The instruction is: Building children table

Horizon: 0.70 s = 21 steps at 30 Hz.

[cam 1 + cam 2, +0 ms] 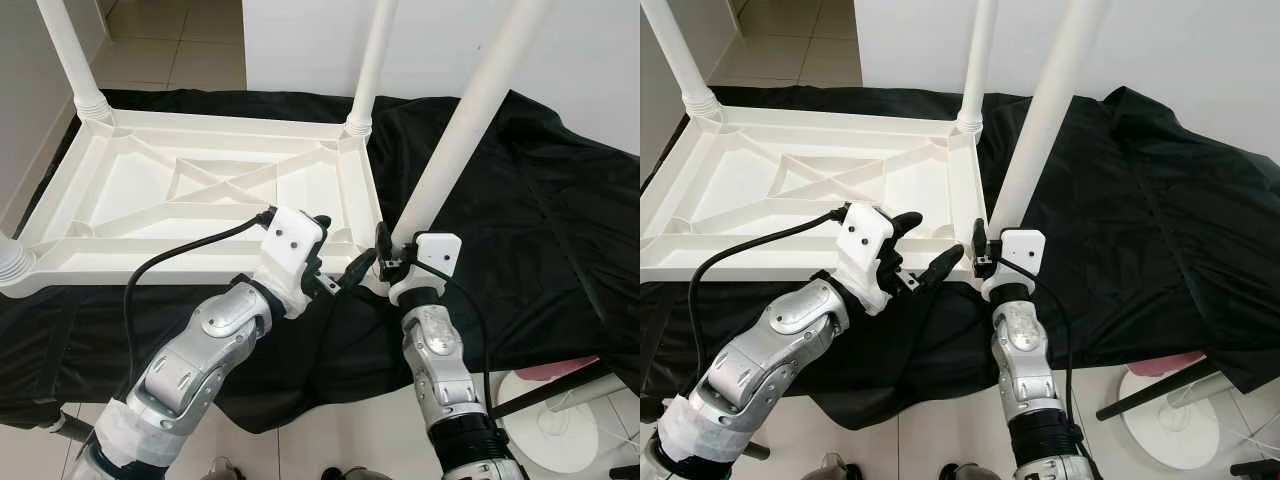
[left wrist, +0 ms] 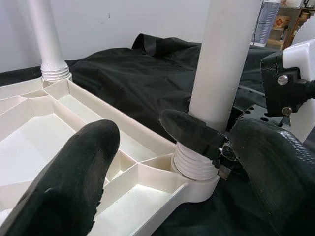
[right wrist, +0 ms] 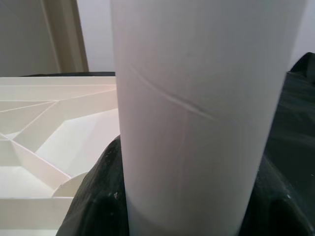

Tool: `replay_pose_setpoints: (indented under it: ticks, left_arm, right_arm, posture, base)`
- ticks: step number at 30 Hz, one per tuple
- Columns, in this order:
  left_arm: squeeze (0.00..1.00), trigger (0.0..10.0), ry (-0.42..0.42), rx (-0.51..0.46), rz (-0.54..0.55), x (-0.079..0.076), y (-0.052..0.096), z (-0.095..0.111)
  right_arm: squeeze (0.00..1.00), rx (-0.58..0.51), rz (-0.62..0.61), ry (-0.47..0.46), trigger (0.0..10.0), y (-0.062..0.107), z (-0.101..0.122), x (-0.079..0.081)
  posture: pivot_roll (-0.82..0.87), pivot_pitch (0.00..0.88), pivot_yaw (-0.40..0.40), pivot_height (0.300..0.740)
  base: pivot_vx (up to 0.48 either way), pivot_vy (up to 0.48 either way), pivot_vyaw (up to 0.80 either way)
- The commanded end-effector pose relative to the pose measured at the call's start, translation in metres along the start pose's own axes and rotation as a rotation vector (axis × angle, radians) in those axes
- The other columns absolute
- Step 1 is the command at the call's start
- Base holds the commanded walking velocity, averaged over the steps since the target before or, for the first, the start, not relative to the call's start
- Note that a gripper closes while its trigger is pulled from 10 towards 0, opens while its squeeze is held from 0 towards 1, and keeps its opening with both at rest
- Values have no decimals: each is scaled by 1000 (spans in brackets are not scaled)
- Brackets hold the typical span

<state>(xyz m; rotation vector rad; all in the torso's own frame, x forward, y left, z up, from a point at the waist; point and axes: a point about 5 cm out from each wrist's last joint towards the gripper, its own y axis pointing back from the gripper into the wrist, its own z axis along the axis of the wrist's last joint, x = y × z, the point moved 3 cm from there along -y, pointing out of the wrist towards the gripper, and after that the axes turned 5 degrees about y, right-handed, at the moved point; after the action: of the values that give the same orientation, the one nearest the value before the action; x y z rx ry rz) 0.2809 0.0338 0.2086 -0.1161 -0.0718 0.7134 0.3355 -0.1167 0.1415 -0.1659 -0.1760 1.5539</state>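
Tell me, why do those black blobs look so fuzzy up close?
In the left wrist view, the left end effector's fingers sit too near the lens, so they blur; the table leg beyond is sharper. In the right wrist view that leg looms pale, its edges soft.

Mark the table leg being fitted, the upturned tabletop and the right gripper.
table leg [image 1: 455,140], left eye view, middle of its shaft.
tabletop [image 1: 215,125], left eye view, far rim.
right gripper [image 1: 385,252], left eye view, at the leg's base.
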Motion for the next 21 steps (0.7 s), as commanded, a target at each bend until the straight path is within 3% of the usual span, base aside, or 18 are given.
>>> replay_pose_setpoints:
  ticks: [1, 4, 11, 15, 16, 21]
  left_arm:
    - [0, 10000, -16, 3, -159, -18, -1, 1]
    - [0, 10000, -15, 9, -172, -21, -1, -1]
    - [0, 10000, -26, 23, -175, -21, 0, -5]
    - [0, 10000, -11, 45, -169, -21, 0, -8]
    - [0, 10000, -10, 46, -171, -21, 0, -8]
    - [0, 10000, -17, 44, -180, -21, 0, -8]
  right_arm:
    - [0, 225, -48, 8, 10000, 18, -45, -9]
    - [0, 224, 3, -3, 10000, 19, -44, 5]
    - [0, 208, -24, 42, 10000, 19, -40, 0]
    - [0, 188, -2, 17, 10000, 18, -35, 4]
    - [1000, 176, 9, 6, 10000, 18, -33, 5]
    - [1000, 142, 27, -16, 10000, 20, -27, 4]
  posture:
    - [15, 112, -76, 740]
    - [14, 106, -77, 740]
    - [19, 96, -81, 740]
    - [19, 92, -80, 740]
    - [19, 89, -78, 740]
    - [19, 83, -75, 740]
  base:
    - [0, 0, 0]
    - [0, 0, 0]
    - [0, 0, 0]
    - [0, 0, 0]
    - [0, 0, 0]
    - [0, 0, 0]
